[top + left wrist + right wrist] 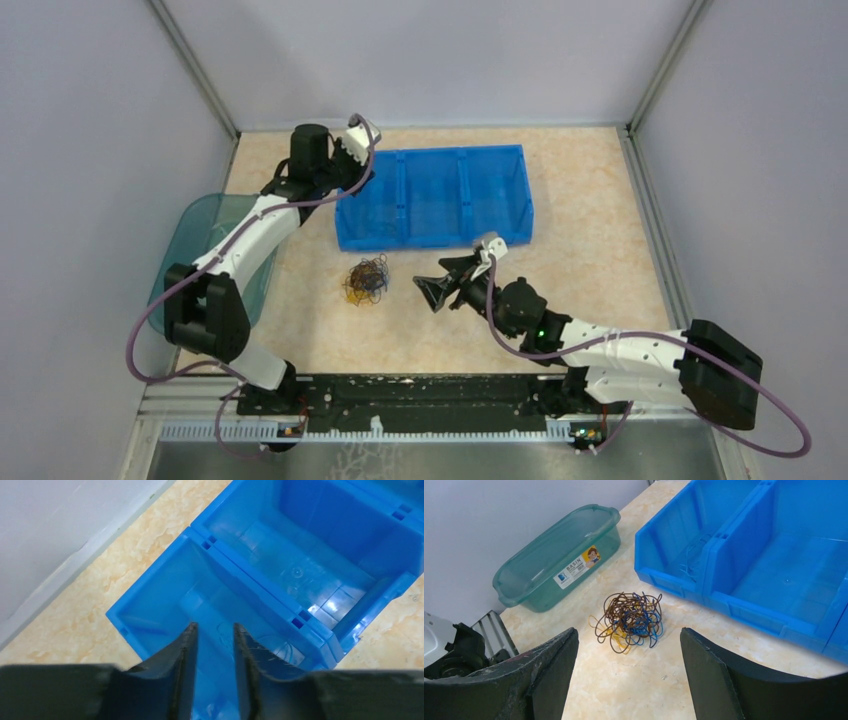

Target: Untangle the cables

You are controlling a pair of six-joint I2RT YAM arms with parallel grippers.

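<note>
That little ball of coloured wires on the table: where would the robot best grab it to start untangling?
Probably a stray outer loop at the edge of the cables, not the dense middle. Come from above with the open right gripper, which is nearest: the tangle lies flat on the table, its loops spreading sideways.

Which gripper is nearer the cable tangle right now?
The right gripper: it is open and aimed at the cables, just to their right. The left gripper is farther off, over the left end of the blue bin.
</note>
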